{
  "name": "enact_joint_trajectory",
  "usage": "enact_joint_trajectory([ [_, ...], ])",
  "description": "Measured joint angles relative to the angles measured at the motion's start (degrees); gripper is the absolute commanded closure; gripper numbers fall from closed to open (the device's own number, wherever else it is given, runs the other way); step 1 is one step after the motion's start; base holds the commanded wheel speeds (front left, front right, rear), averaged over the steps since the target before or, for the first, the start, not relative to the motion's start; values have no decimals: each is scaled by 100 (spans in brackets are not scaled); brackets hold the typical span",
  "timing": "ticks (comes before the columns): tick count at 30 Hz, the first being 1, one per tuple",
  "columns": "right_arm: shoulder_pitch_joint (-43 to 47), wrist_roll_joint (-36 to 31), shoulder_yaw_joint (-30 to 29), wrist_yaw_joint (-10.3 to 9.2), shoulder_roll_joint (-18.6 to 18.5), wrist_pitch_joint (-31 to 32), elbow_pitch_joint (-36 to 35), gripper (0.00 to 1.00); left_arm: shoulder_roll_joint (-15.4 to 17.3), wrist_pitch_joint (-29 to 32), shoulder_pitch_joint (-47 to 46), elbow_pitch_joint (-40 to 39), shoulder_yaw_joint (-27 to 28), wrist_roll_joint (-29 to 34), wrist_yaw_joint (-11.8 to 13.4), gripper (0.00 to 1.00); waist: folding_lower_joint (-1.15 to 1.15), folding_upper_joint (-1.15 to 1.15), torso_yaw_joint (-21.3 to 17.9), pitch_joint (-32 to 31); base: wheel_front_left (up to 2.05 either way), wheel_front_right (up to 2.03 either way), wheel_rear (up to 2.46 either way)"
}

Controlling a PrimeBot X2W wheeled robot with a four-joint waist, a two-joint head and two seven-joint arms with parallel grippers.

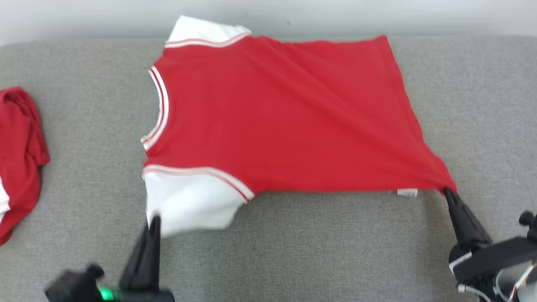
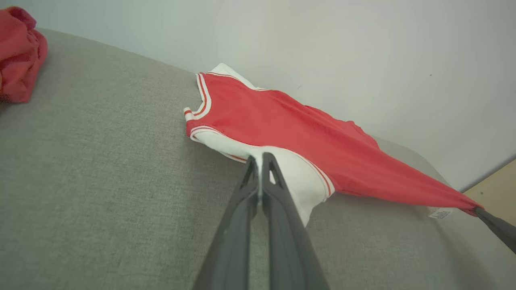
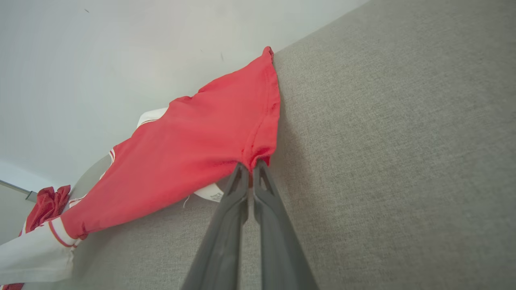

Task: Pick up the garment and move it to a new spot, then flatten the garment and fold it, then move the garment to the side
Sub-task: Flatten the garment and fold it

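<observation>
The garment [image 1: 285, 117], a red top with white sleeves, lies spread on the grey fabric surface [image 1: 335, 243], its far edge right along the pale wall [image 1: 377, 16] and one white sleeve riding up against it. The step in hand looks like flattening.

The right claw [image 1: 448, 193] is pressed together on the hem corner farthest from the wall, just beside the small label [image 1: 407, 192], and the cloth runs taut into it as a point. The left claw [image 1: 154, 220] is also pressed together, apparently pinching the edge of the near white sleeve [image 1: 188, 201], though the head view is blurred there.

Slanting creases run from the wall side toward the right claw, so that corner seems to carry most of the pull. To do this well:
- draw both claws away from the wall together, low over the surface
- ease the right corner sideways so the hem lies straight, not peaked
- let go only once the creases are gone

A second red heap [image 1: 19, 138] lies on the robot's left, well apart.
</observation>
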Motion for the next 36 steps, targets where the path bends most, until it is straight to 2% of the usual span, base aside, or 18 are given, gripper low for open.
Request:
enact_joint_trajectory([
  [9,736,-197,189,0,-152,-153,221,100,-421,0,1040,470,154,174,-307,100,1,1,69,-347,0,0,0],
  [15,1261,-165,177,0,-245,-163,274,100,-609,0,1527,612,202,119,-399,100,1,0,150,-561,0,0,0],
  [19,1698,-98,78,0,-328,-55,277,100,-590,59,1864,597,107,-9,-408,100,1,1,231,-644,0,0,0],
  [24,1941,-100,-24,0,-236,31,263,100,-602,82,2000,541,85,-49,-408,100,2,1,243,-660,0,0,0],
  [30,1869,23,163,0,-190,148,53,100,-598,65,1888,390,185,43,-413,100,1,1,130,-743,0,0,0],
  [36,1600,272,138,0,-125,296,-120,100,-374,55,1419,227,410,252,-508,100,2,1,-17,-761,0,0,0],
])
